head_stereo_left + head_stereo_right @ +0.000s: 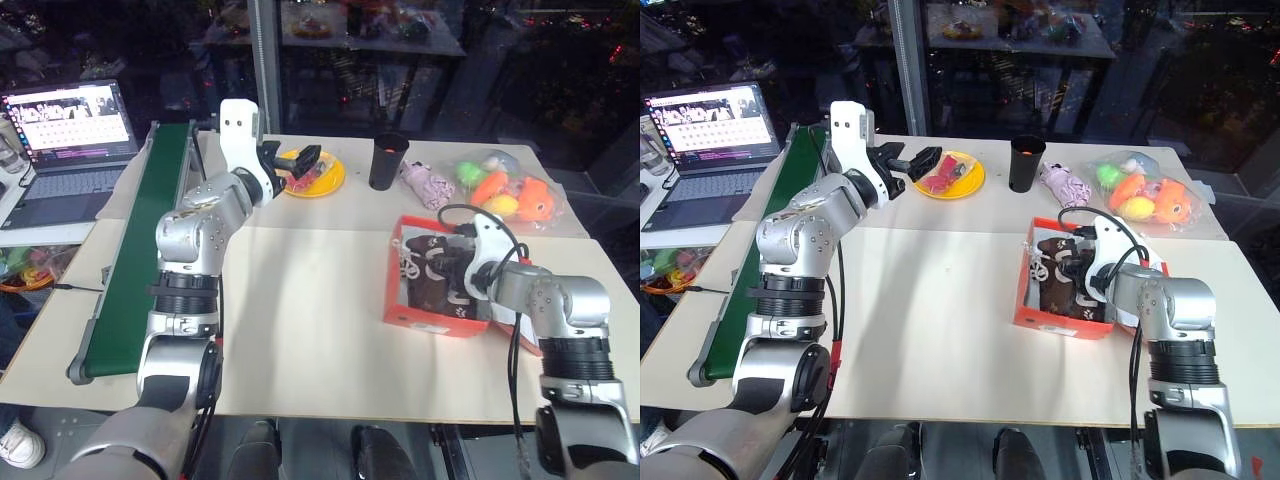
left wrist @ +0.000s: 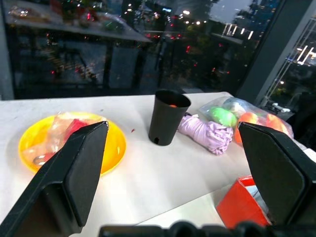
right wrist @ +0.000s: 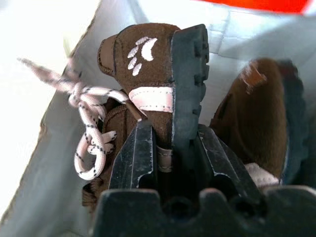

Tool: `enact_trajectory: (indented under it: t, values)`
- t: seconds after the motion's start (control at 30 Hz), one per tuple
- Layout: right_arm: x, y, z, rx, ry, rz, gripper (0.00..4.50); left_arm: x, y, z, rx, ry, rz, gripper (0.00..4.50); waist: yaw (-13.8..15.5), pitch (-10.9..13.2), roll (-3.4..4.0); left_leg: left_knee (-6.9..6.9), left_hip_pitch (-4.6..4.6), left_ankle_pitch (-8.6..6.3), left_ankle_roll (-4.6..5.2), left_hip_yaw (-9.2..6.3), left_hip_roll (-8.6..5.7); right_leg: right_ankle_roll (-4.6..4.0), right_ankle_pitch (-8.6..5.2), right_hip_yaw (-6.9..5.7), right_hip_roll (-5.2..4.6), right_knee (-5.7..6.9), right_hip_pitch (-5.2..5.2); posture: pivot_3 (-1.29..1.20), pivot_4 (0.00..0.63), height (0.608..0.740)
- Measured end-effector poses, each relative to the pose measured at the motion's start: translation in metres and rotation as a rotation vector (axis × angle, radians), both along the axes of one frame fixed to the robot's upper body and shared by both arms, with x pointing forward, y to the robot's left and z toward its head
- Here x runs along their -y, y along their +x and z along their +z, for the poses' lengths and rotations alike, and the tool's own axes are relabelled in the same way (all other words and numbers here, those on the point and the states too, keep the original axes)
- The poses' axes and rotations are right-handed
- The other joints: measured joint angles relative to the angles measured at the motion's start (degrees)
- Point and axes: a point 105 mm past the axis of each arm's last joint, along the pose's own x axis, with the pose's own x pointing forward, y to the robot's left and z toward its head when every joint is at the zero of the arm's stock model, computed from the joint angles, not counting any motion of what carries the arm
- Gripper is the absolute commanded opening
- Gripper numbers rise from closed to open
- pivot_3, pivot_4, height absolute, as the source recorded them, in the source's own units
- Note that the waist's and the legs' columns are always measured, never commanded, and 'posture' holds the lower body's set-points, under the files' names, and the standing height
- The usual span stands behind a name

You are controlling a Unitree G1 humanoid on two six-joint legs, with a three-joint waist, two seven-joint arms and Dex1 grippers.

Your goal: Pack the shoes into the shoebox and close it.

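Observation:
The red-orange shoebox (image 1: 433, 323) lies open on the right half of the table, white inside. Both dark brown shoes (image 1: 432, 268) are in it. One shoe (image 3: 148, 64) lies on its side with its white side mark and pale laces showing, and the other shoe (image 3: 256, 113) lies beside it. My right gripper (image 3: 175, 136) reaches down into the box, its fingers (image 3: 140, 153) pressed on either side of the first shoe's heel and sole. My left gripper (image 1: 306, 166) hovers open and empty above the far table, near the yellow plate.
At the back of the table are a yellow plate (image 1: 314, 180) with wrapped items, a black cup (image 1: 388, 160), a pink cloth item (image 1: 426, 184) and a clear bag of coloured toys (image 1: 505, 195). A green conveyor (image 1: 140, 250) and a laptop (image 1: 70, 140) stand at the left.

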Motion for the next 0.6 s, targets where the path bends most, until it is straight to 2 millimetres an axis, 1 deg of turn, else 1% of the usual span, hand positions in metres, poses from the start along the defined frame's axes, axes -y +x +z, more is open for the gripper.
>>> enact_trajectory:
  t: [0.1, 0.13, 0.17, 0.2, 0.23, 0.4, 0.47, 0.5, 0.53, 0.6]
  values:
    - [-0.008, -0.005, -0.013, -0.046, -0.028, 0.070, 3.18, 0.001, -0.002, 0.002, 0.010, -0.001, 0.001, 4.50, 0.2, 0.0, -0.02, 0.03, 0.00, 0.00, 0.00, -0.02, -0.02, -0.01, 0.01, -0.01, 0.00, 0.00, 0.02, 0.00, 0.150, 0.736]
    - [-0.010, -0.007, -0.019, -0.068, -0.034, 0.081, 3.42, 0.001, -0.002, 0.002, 0.009, 0.000, 0.003, 4.50, 0.2, 0.0, -0.01, 0.06, -0.01, 0.00, 0.00, -0.02, -0.02, 0.00, 0.02, 0.00, -0.01, 0.02, 0.02, 0.00, 0.150, 0.736]
    - [-0.011, -0.009, -0.025, -0.088, -0.033, 0.091, 3.76, 0.001, -0.002, 0.001, 0.003, 0.001, 0.005, 4.50, 0.3, 0.0, -0.01, 0.11, -0.01, 0.00, 0.00, -0.02, -0.03, 0.01, 0.03, 0.00, -0.01, 0.03, 0.02, 0.00, 0.150, 0.736]
    - [-0.010, -0.009, -0.027, -0.096, -0.036, 0.088, 4.20, 0.001, -0.002, 0.000, 0.000, 0.002, 0.004, 4.50, 0.3, 0.0, -0.01, 0.19, -0.03, 0.00, 0.00, -0.02, -0.02, 0.03, 0.04, 0.01, -0.01, 0.04, 0.02, 0.00, 0.150, 0.736]
    - [-0.010, -0.009, -0.027, -0.097, -0.040, 0.086, 4.45, 0.001, -0.002, 0.000, -0.002, 0.002, 0.005, 4.50, 0.2, 0.0, -0.01, 0.26, -0.05, 0.00, 0.00, -0.02, -0.02, 0.04, 0.05, 0.01, -0.01, 0.06, 0.02, 0.00, 0.150, 0.736]
    - [-0.010, -0.007, -0.024, -0.094, -0.014, 0.062, 4.45, 0.001, -0.002, -0.002, -0.007, 0.004, 0.004, 4.50, 0.1, 0.0, -0.01, 0.50, -0.06, -0.01, 0.01, -0.02, -0.01, 0.18, 0.09, 0.03, 0.00, 0.10, 0.08, 0.00, 0.150, 0.736]
    - [-0.011, -0.005, -0.014, -0.081, 0.019, 0.051, 4.45, 0.001, -0.002, -0.002, -0.007, 0.009, 0.000, 4.50, 0.0, 0.0, -0.01, 0.50, -0.06, -0.01, 0.01, -0.02, -0.01, 0.16, 0.11, 0.04, 0.00, 0.10, 0.08, 0.00, 0.150, 0.736]
    - [-0.013, -0.004, -0.004, -0.067, 0.063, 0.050, 4.45, 0.002, -0.003, -0.002, -0.004, 0.021, -0.009, 4.50, 0.0, 0.0, 0.00, 0.49, -0.06, -0.01, 0.01, -0.02, -0.02, 0.14, 0.12, 0.04, 0.00, 0.10, 0.07, 0.00, 0.150, 0.736]
    - [-0.018, -0.002, 0.012, -0.039, 0.123, 0.055, 4.45, 0.002, -0.003, -0.003, -0.001, 0.041, -0.019, 4.50, 0.0, 0.0, 0.02, 0.48, -0.08, -0.02, 0.02, -0.03, -0.02, 0.07, 0.16, 0.04, 0.00, 0.11, 0.05, 0.00, 0.150, 0.736]
    - [-0.027, -0.003, 0.053, 0.054, 0.214, 0.101, 4.45, 0.010, -0.007, -0.005, 0.003, 0.083, -0.074, 4.50, -0.2, 0.0, 0.04, 0.45, -0.13, -0.03, 0.04, -0.04, -0.01, 0.08, 0.16, 0.05, 0.01, 0.13, -0.01, 0.00, 0.150, 0.736]
